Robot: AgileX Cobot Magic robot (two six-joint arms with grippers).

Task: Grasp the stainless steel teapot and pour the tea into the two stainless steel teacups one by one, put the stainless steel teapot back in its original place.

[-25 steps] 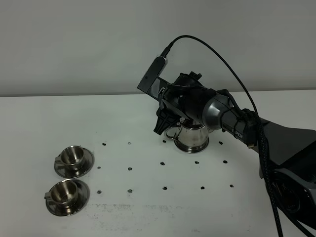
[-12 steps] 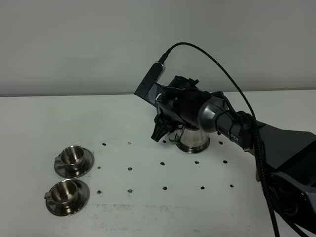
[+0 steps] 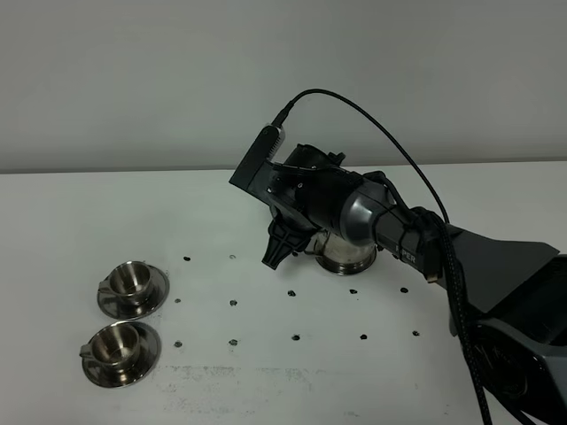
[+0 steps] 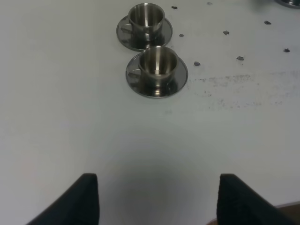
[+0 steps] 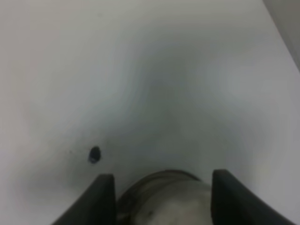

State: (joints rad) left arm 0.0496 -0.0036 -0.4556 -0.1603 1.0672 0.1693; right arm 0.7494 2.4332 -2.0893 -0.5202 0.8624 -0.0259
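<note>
Straddling a rounded steel surface, the right gripper (image 5: 162,185) has its jaws apart, one finger on either side of the stainless steel teapot (image 3: 348,257). The right wrist view is too blurred to tell whether the pads press on the metal or only flank it. That doubt is the main risk. The mirror-smooth wall between the jaws gives little bite, so a lift on a loose or off-centre hold could let the pot slide, tip and spill. A closing finger could also nudge it sideways across the table (image 3: 89,221). From the high view the wrist covers most of the pot. Only its bright flared base shows just behind the fingers, sitting flat. Handle, spout and lid are hidden, as is any disc beneath it. Well away from these jaws stand the two stainless steel teacups, the farther cup (image 3: 133,281) and the nearer cup (image 3: 120,345), each on its saucer. That makes a long carry, and a weak hold could swing. No tea shows in either cup. The left gripper (image 4: 158,199) hangs with its jaws wide apart and empty, both cups straight ahead of it.
</note>
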